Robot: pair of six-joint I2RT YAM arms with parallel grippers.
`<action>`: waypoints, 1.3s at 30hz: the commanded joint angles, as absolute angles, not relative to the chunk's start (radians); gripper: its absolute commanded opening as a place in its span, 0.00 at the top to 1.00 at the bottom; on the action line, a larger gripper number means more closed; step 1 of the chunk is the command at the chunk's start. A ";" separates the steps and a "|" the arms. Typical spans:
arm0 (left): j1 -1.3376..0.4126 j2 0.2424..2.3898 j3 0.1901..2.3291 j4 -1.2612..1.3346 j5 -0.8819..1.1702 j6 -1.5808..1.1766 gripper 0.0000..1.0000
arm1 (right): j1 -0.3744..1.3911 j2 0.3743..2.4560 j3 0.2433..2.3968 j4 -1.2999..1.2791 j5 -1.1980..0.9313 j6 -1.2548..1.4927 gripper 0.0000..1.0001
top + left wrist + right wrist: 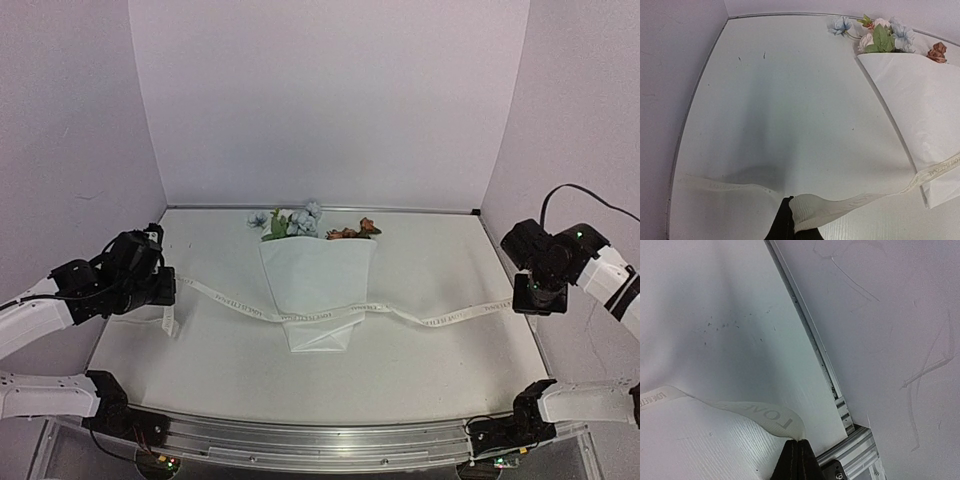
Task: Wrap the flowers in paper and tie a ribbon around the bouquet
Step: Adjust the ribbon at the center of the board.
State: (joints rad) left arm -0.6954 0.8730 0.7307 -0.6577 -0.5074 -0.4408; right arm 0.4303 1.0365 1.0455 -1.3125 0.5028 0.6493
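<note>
The paper [318, 285] lies folded into a white cone at the table's middle, narrow end toward me. The flowers [310, 222], pale blue and rust-orange with green leaves, stick out of its far, wide end. The ribbon [430, 320] stretches left to right over the cone's lower part. My left gripper [165, 290] is shut on the ribbon's left end, a short tail hanging below it. My right gripper [527, 300] is shut on the right end. The left wrist view shows the ribbon [840, 206] running from the left gripper [790, 220] to the paper [920, 115] and flowers [882, 37]. The right wrist view shows the lettered ribbon [765, 415] curling out of the right gripper [797, 450].
Pale walls close in the table on the left, back and right. An aluminium rail [320, 440] runs along the near edge between the arm bases. Another rail [840, 405] borders the table's right edge, close beside my right gripper.
</note>
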 commanded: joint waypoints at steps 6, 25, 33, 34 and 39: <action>-0.692 0.880 0.611 -0.602 -0.438 -0.929 0.69 | 0.288 1.045 1.004 -1.340 0.523 0.762 1.00; -0.434 0.900 0.565 -0.619 -0.308 -1.200 0.28 | 0.164 1.046 1.000 -1.330 0.429 0.770 1.00; -0.387 1.014 0.508 -0.692 -0.289 -1.459 0.37 | 0.163 1.034 0.990 -1.268 0.346 0.752 1.00; -0.385 1.041 0.504 -0.691 -0.295 -1.476 0.38 | 0.163 1.032 0.992 -1.264 0.339 0.748 1.00; -0.373 1.164 0.500 -0.654 -0.318 -1.525 0.39 | 0.164 1.013 1.002 -1.253 0.331 0.722 1.00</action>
